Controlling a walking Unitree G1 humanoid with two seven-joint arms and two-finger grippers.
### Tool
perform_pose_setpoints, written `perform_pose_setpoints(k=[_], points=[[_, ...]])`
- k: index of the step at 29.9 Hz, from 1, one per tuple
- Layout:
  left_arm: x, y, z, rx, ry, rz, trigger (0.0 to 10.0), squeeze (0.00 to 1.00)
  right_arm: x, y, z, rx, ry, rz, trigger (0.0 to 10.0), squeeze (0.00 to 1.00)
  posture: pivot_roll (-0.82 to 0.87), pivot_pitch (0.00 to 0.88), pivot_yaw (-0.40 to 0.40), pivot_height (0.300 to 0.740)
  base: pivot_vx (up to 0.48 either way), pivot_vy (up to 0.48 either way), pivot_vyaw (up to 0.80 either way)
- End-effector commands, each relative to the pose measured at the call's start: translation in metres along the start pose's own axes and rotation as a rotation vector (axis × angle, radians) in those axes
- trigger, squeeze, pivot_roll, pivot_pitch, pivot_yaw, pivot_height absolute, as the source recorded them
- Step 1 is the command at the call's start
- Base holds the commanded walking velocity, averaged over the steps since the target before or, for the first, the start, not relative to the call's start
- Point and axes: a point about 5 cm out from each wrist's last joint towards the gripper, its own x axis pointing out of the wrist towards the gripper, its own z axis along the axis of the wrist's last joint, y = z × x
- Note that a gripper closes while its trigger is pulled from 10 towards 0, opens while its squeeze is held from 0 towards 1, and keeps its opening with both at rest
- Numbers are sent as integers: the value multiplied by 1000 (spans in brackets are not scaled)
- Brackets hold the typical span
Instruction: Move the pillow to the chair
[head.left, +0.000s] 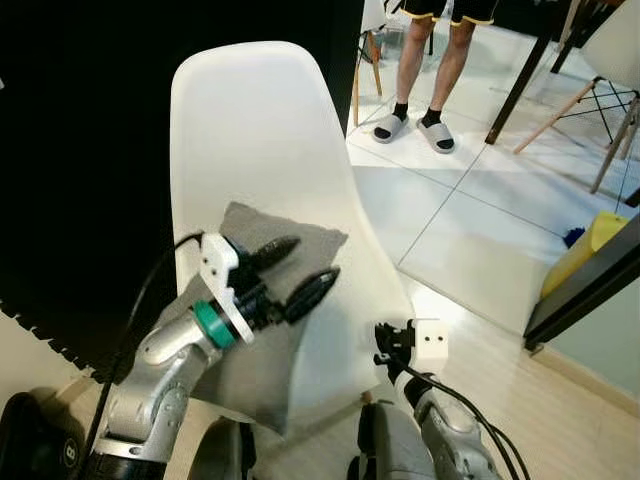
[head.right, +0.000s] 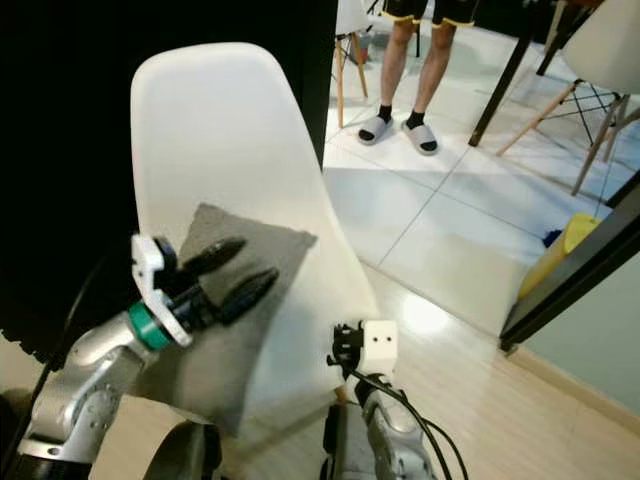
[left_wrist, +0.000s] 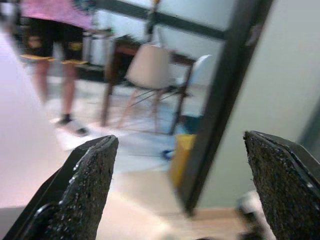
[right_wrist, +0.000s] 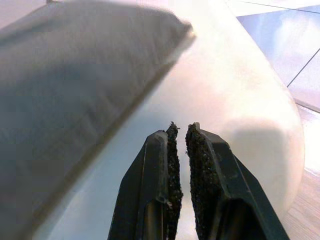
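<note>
Grey pillow (head.left: 290, 250) on white chair (head.left: 260, 120)

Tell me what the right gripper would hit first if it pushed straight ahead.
Most likely the white chair seat: the right gripper, fingers nearly together, points at it, with the grey pillow lying off to one side. Depth is unclear.
</note>
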Motion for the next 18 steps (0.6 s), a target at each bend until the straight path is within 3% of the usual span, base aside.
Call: perform_pose_setpoints(k=[1, 3, 6, 8, 9, 12, 18], points=[[-11, 17, -20, 49, 104, 155, 10000, 0, -1, 1, -5, 2, 15, -3, 10000, 0, -23, 17, 28, 620, 0, 0, 0], [-14, 22, -27, 93, 140, 209, 10000, 0, -1, 1, -5, 3, 15, -3, 10000, 0, -20, 14, 28, 620, 0, 0, 0], [-28, 35, -45, 167, 221, 405, 10000, 0, -2, 3, -5, 11, 3, -11, 10000, 0, -20, 12, 28, 620, 0, 0, 0], [-32, 38, -49, 181, 233, 448, 10000, 0, -2, 4, -5, 14, -2, -14, 10000, 0, -20, 12, 28, 620, 0, 0, 0], [-32, 38, -49, 181, 233, 448, 10000, 0, -2, 4, -5, 14, -2, -14, 10000, 0, -20, 12, 28, 620, 0, 0, 0], [-58, 43, -69, 119, 292, 657, 10000, 0, -3, 4, -6, 28, -9, -31, 10000, 0, -13, 20, 27, 635, 0, 0, 0], [-61, 42, -75, 80, 272, 710, 10000, 0, -4, 7, -9, 23, 2, -27, 10000, 0, -6, 24, 25, 655, 0, 0, 0]])
